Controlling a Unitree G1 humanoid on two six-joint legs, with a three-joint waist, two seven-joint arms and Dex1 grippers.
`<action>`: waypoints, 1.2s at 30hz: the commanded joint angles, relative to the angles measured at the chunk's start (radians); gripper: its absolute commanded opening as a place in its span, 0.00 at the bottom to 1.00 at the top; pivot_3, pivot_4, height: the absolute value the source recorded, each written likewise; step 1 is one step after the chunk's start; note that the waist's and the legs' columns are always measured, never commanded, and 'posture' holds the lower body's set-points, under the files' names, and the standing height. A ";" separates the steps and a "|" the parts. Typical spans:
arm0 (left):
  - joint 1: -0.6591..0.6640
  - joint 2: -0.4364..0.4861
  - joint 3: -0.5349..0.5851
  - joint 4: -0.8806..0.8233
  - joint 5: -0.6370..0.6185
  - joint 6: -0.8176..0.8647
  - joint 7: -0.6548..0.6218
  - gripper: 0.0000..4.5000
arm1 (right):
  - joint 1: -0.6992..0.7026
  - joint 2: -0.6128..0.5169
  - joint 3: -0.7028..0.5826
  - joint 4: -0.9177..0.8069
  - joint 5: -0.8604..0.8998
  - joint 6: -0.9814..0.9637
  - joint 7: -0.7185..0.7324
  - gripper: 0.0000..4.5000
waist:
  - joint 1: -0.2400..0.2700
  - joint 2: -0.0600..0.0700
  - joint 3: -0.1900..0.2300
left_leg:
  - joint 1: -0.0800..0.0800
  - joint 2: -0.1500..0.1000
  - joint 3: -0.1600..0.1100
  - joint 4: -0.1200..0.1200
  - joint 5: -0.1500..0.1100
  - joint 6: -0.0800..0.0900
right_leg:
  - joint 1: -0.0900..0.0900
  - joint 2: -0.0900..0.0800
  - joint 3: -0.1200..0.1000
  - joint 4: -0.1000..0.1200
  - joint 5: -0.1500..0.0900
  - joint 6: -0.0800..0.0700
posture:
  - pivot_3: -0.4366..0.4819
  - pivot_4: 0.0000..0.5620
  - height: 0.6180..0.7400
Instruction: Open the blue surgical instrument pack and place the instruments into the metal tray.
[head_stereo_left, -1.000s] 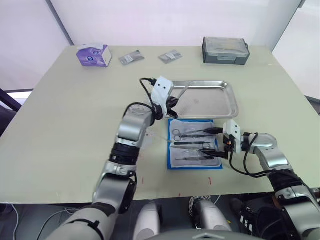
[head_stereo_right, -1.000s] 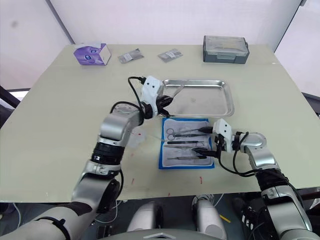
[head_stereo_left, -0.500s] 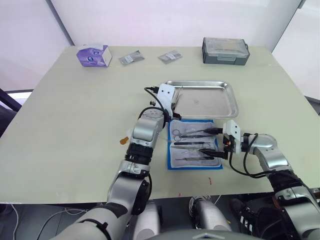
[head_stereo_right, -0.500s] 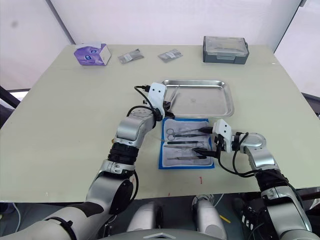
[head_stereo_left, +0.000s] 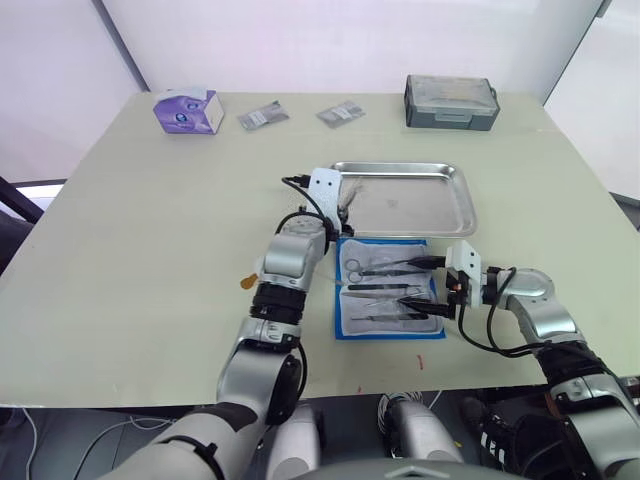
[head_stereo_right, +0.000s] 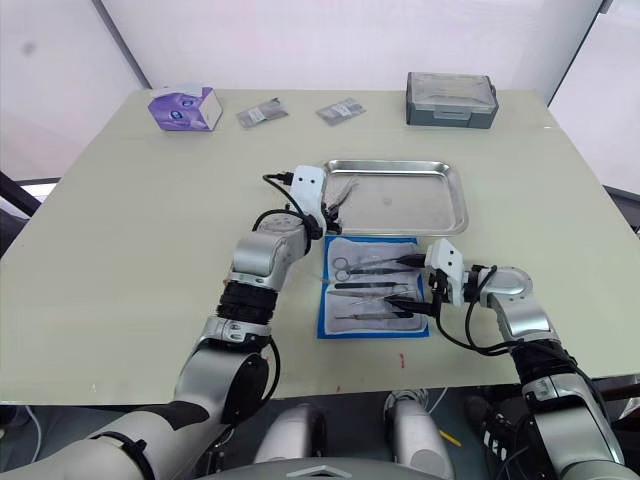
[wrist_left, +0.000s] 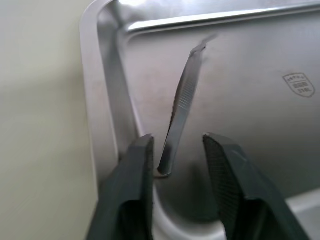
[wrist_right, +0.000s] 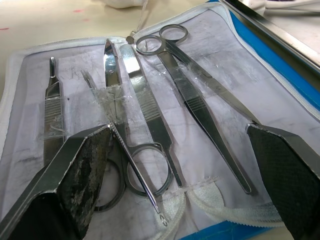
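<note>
The metal tray (head_stereo_left: 420, 200) lies past the middle of the table. My left gripper (head_stereo_left: 343, 205) is low at its near left corner, open. A slim pair of forceps (wrist_left: 182, 100) lies on the tray floor (wrist_left: 250, 100) between the spread fingers, touching neither. The blue surgical instrument pack (head_stereo_left: 390, 335) lies unfolded just in front of the tray. Scissors and several forceps (wrist_right: 145, 110) are held on its white lining under clear straps. My right gripper (head_stereo_left: 428, 284) rests at the pack's right edge, open wide with its fingers (wrist_right: 75, 175) over the instruments' ends.
A purple tissue box (head_stereo_left: 187, 110) stands at the back left, with two grey sachets (head_stereo_left: 263, 116) beside it. At the back right is a grey lidded box (head_stereo_left: 451, 102). The table's front edge runs close in front of the pack.
My left gripper carried the forceps from above the tray's left end down to its near left corner and opened, leaving them in the tray. The right arm stayed still.
</note>
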 joint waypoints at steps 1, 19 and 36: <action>-0.017 0.007 -0.008 -0.046 0.000 -0.010 0.001 0.37 | 0.071 0.002 0.079 0.086 -0.085 0.040 -0.012 1.00 | 0.000 0.000 0.000 | 0.000 0.000 0.000 0.000 0.000 0.000 | 0.000 0.000 0.000 0.000 0.000 0.000 | 0.48 0.27 0.93; -0.024 0.227 -0.033 -0.029 -0.147 -0.360 -0.547 0.37 | 0.071 0.012 0.081 0.090 -0.084 0.038 -0.016 1.00 | -0.003 0.000 0.000 | 0.001 0.000 0.001 -0.002 0.000 0.000 | 0.000 0.000 0.000 0.000 0.000 0.000 | 0.48 0.27 0.93; 0.011 0.409 -0.275 0.130 -0.113 -0.653 -1.210 0.37 | 0.076 0.011 0.075 0.082 -0.083 0.042 -0.023 1.00 | -0.003 -0.001 0.000 | 0.002 0.000 0.001 -0.004 0.000 0.000 | 0.000 0.001 0.001 -0.001 -0.001 -0.002 | 0.48 0.27 0.93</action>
